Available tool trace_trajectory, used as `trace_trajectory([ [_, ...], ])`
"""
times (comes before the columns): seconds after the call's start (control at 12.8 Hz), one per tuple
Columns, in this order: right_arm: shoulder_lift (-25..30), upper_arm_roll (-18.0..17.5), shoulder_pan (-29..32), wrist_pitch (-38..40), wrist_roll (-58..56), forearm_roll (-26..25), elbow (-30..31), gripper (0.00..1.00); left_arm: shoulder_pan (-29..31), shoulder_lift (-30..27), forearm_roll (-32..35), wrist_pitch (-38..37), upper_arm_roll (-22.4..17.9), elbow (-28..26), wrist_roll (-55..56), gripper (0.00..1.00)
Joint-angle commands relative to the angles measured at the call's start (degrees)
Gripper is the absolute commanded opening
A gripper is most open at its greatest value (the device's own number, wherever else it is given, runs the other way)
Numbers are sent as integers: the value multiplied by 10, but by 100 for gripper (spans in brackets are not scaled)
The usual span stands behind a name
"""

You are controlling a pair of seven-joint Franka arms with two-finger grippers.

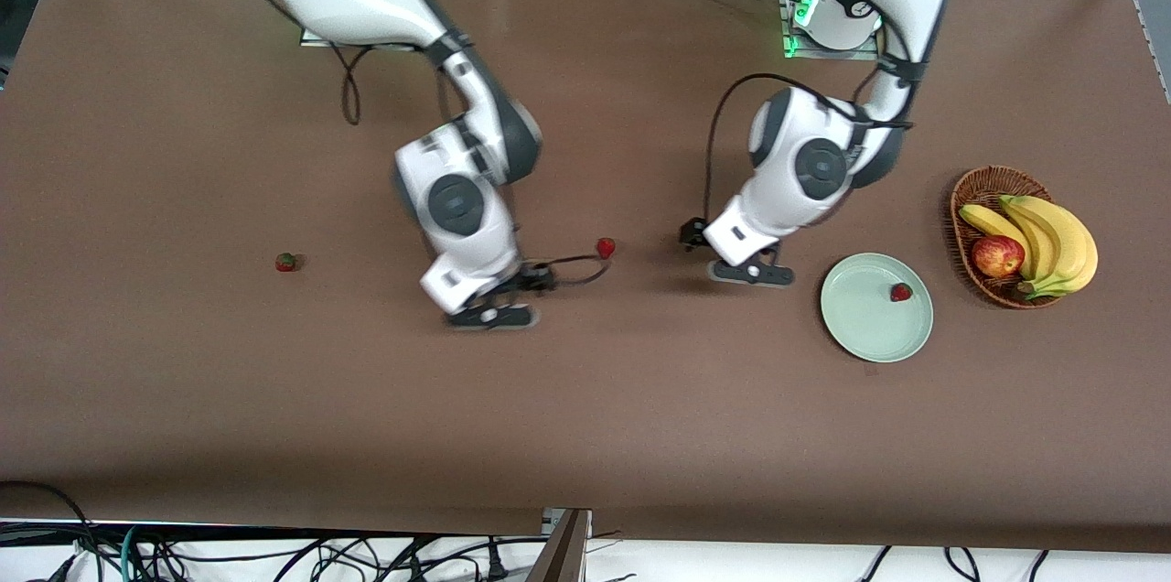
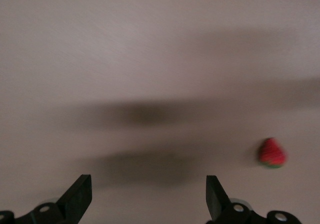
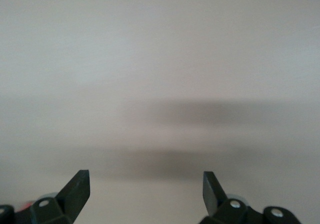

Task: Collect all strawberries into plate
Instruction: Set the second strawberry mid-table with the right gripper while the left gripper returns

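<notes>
Strawberries, tiny and red: one (image 1: 901, 292) in round pale mint-green plate (image 1: 869, 326); two on brown table (image 1: 183, 381), one (image 1: 606, 247) between the tools, one (image 1: 285, 262) well apart. Left tool (image 1: 750, 274) beside plate, right tool (image 1: 489, 317): both open, empty.

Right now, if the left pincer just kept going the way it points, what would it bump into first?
Probably only bare table. The open left pincer points down at brown surface; a strawberry lies off to one side, outside its line.

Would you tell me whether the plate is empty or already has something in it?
Not empty: one strawberry lies in the plate, near its rim toward the basket.
</notes>
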State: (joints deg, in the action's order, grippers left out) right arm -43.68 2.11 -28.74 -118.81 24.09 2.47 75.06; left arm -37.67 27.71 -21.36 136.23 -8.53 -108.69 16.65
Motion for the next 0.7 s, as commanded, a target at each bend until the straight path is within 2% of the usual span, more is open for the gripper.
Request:
trace_trajectory([
  [0.0, 17, -11, 78, 48, -101, 8, 11, 100, -51, 79, -11, -1, 6, 96, 147, 100],
  [0.16, 18, 2, 132, 93, -175, 4, 15, 100, -89, 137, -8, -1, 9, 158, 231, 100],
  [0.31, 18, 25, 174, 95, -258, 0, 37, 100, -104, 171, -6, -1, 8, 206, 278, 100],
  [0.47, 17, 44, 202, 79, -318, 1, 60, 100, -103, 180, -4, -1, 8, 213, 274, 100],
  [0.62, 17, 51, 214, 60, -320, 0, 88, 100, -103, 183, 10, 0, 7, 213, 271, 99],
])
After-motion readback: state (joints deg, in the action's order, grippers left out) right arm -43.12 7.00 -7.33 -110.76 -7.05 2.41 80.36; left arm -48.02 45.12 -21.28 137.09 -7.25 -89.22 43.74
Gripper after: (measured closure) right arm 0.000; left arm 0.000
